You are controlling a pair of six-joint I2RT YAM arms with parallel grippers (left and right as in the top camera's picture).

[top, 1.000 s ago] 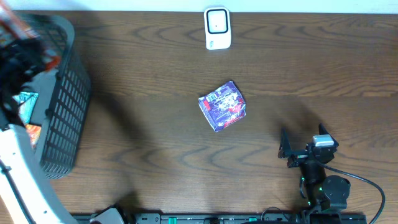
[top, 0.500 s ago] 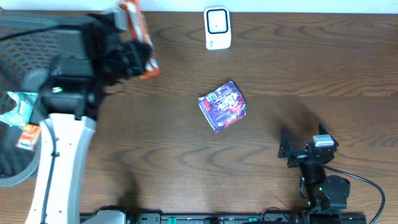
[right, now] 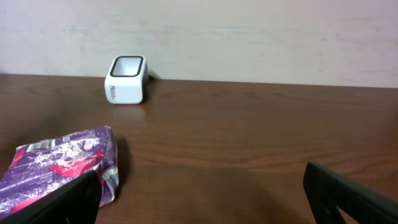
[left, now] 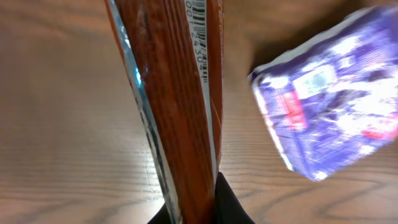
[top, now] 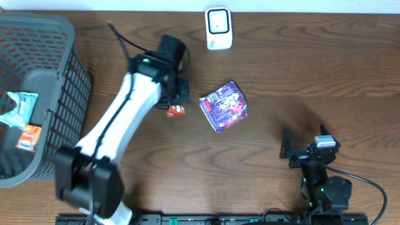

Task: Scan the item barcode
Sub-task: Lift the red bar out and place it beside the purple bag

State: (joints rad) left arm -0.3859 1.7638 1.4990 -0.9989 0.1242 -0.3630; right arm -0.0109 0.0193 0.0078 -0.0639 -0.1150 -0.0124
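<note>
Left claw (top: 177, 99): closed tight on a narrow orange-red foil snack packet (left: 180, 112). In the wrist view a dark fingertip (left: 231, 202) pinches the packet's near end.
Held packet: reaches out past the claw tips, edge-on to the wrist camera. A printed black barcode (left: 199, 25) sits on a white strip near its far end. From above only a small orange part shows below the claw, low over the counter. Cannot tell whether it touches the surface.
Purple packet: a purple printed plastic packet (top: 223, 106) lies flat on the dark brown wooden counter (top: 312, 62). It is just right of the left claw, apart from the held packet, and ahead-left of the right claw.
Scanner: a white box-shaped barcode scanner (top: 219, 28) with a dark-rimmed window stands beyond the left claw and to its right, at the counter's far edge, well apart from the held packet.
Right claw (right: 200, 177): jaws spread wide with nothing between them, low over the counter, well right of the left claw.
Basket: a dark grey plastic mesh basket (top: 62, 94), well left of the left claw, holds a teal packet (top: 15, 103) and a small orange packet (top: 28, 136).
</note>
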